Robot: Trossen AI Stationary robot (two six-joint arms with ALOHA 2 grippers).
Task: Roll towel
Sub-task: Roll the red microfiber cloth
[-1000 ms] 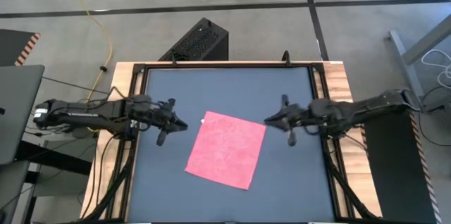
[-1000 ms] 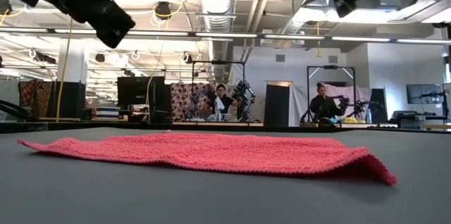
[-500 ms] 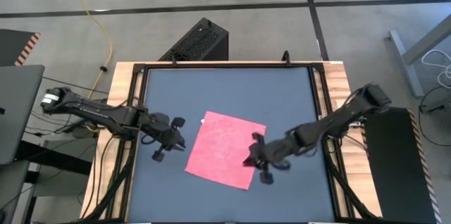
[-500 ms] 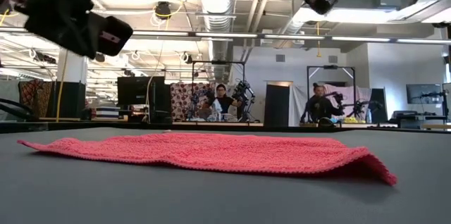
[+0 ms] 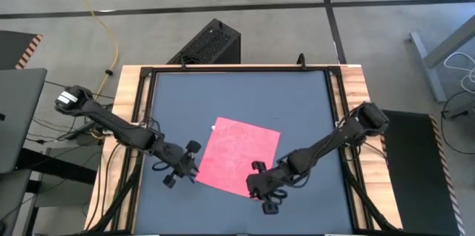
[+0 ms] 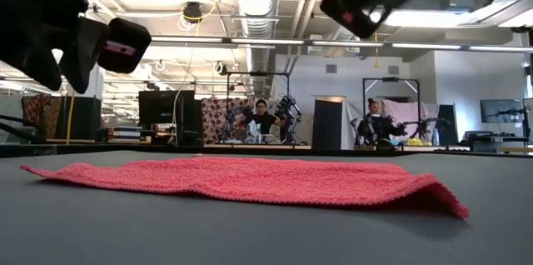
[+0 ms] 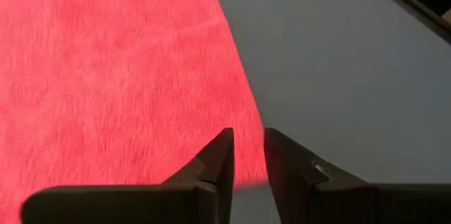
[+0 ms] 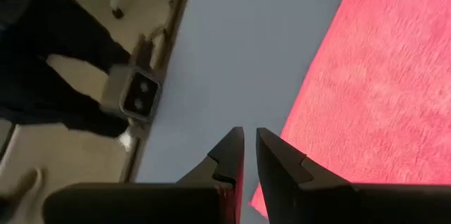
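Right gripper (image 5: 260, 189): nearest the front edge, at about 5 o'clock from the table's middle, over the towel's front corner; the arm reaches in slantwise from 3 o'clock.
Right claw: narrow, a thin slit between the fingers (image 8: 229, 155), holding nothing.
Left gripper (image 5: 188, 169): at about 8 o'clock, just beside the towel's left corner; the arm stretches in from the 9 o'clock edge, bent down toward the front.
Left claw: narrow, with a small gap between the fingers (image 7: 218, 155), nothing between them; the tips sit over the cloth's edge in the left wrist view.
Towel (image 5: 237, 157): flat, unrolled square, turned like a diamond, just front of the table's middle; a white tag (image 5: 214, 128) at its 11 o'clock corner. In the low view it lies spread flat, one edge slightly lifted at the right.
Table (image 5: 237, 91): dark mat in a black frame with wooden side rails; the far half is bare.
In the way: cannot see anything between either claw and the cloth.
Beyond the table: a black perforated box (image 5: 206, 44) on the floor at 12 o'clock, a yellow cable (image 5: 111, 39) at 10 o'clock.
Room behind: two people (image 6: 263, 117) at far benches in the low view.
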